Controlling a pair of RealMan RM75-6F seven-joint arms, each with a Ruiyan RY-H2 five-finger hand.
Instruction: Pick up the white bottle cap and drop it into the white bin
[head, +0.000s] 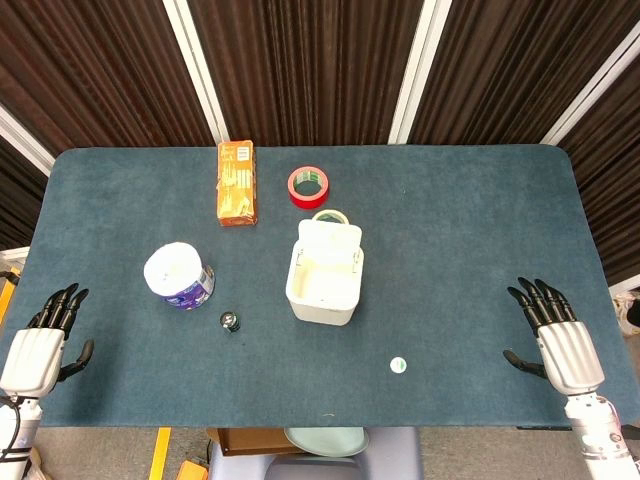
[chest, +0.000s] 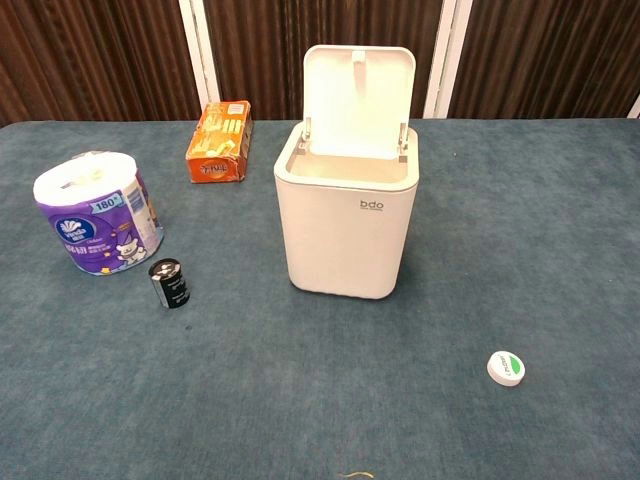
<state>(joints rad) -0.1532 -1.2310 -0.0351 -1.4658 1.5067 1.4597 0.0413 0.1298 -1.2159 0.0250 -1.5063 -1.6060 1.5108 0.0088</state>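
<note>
Standing lid-up, white bin; white bottle cap outside; left hand, right hand spread, empty.

Tissue roll, black cylinder, orange box, red tape on table.

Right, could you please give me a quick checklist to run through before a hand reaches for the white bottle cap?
1. White bottle cap lies alone on the table, nothing touching it: ok.
2. White bin lid is up, opening exposed: ok.
3. Right hand holds nothing, fingers apart: ok.
4. Left hand holds nothing and hovers at the left edge: ok.
5. Path from cap to bin has no objects in between: ok.
6. Bin is empty inside: ok.
</note>
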